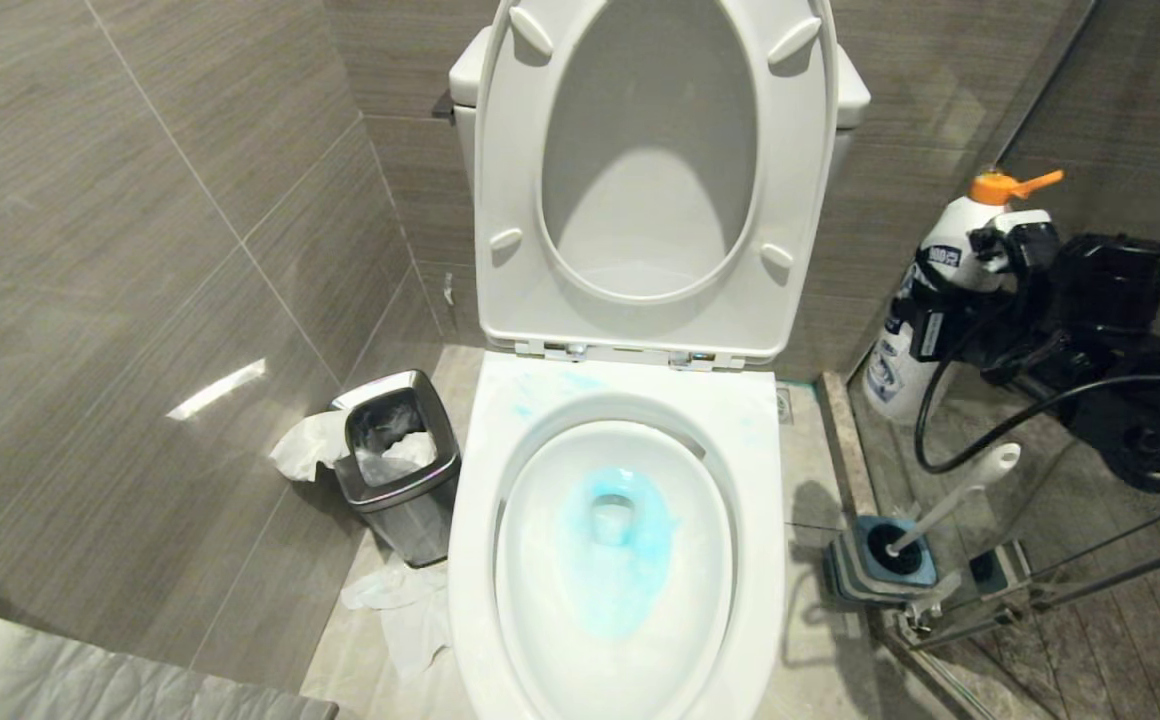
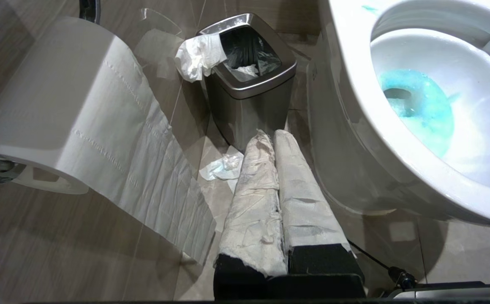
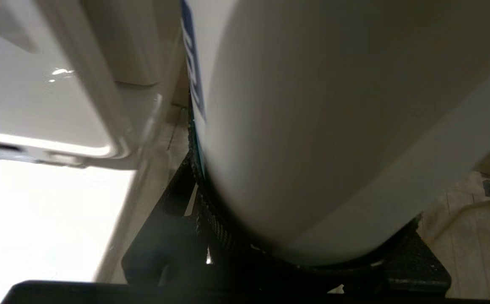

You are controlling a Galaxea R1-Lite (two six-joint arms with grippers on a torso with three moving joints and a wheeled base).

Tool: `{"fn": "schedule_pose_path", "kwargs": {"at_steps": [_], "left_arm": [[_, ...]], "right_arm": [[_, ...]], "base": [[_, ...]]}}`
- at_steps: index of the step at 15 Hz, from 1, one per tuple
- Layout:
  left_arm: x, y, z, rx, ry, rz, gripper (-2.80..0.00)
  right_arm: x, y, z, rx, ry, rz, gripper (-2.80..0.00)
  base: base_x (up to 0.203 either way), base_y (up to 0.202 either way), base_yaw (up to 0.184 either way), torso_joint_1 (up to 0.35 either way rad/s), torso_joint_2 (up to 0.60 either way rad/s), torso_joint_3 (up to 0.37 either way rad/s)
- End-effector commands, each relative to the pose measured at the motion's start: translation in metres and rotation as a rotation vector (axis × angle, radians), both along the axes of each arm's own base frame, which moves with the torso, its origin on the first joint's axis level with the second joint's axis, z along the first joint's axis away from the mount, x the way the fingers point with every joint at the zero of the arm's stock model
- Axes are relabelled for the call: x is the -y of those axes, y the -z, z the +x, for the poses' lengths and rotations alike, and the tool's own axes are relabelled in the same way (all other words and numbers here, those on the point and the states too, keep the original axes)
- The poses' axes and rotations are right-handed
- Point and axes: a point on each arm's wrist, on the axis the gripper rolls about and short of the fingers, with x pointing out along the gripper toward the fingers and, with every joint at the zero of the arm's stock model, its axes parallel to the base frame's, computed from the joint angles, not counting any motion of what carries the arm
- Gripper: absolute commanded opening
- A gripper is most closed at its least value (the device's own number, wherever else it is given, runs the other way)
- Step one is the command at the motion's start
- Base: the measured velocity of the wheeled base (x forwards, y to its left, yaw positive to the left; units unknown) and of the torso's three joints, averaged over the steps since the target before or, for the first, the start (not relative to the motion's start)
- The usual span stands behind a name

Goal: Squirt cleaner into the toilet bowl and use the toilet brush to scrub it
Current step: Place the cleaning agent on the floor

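Note:
The toilet bowl (image 1: 755, 520) stands with seat and lid raised. Turquoise cleaner (image 1: 615, 560) pools round its drain and faintly smears the back rim. My right gripper (image 1: 955, 290) is shut on a white cleaner bottle (image 1: 945, 245) with an orange cap, upright to the right of the toilet; the bottle (image 3: 333, 126) fills the right wrist view. The toilet brush (image 1: 960, 495) leans in its blue-and-grey holder (image 1: 875, 565) on the floor below that gripper. My left gripper (image 2: 270, 136), its fingers wrapped in white paper, is shut and empty low beside the bowl (image 2: 355, 109).
A steel waste bin (image 1: 395, 470) with tissue stands left of the toilet, and crumpled paper (image 1: 410, 610) lies on the floor in front of it. A toilet paper roll (image 2: 59, 105) hangs on the left wall. A glass partition (image 1: 1090, 560) bounds the right side.

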Motion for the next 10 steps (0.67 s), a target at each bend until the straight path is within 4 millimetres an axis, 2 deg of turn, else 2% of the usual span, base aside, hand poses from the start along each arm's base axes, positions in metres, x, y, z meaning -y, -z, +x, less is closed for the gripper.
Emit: {"fn": "schedule_pose_path", "kwargs": {"at_steps": [1, 5, 10], "left_arm": [[0.000, 0.000, 0.000, -0.002, 0.000, 0.000, -2.80], [0.000, 0.000, 0.000, -0.002, 0.000, 0.000, -2.80], [0.000, 0.000, 0.000, -0.002, -0.002, 0.000, -2.80]], "right_arm": [[-0.003, 0.064, 0.045, -0.066, 0.013, -0.012, -2.80], [-0.013, 0.100, 0.099, 0.011, 0.010, -0.018, -2.80], [-0.036, 0.126, 0.127, 0.043, -0.038, -0.011, -2.80]], "base": [[0.000, 0.000, 0.000, 0.000, 0.00, 0.000], [0.000, 0.000, 0.000, 0.000, 0.00, 0.000], [0.000, 0.000, 0.000, 0.000, 0.00, 0.000]]}}
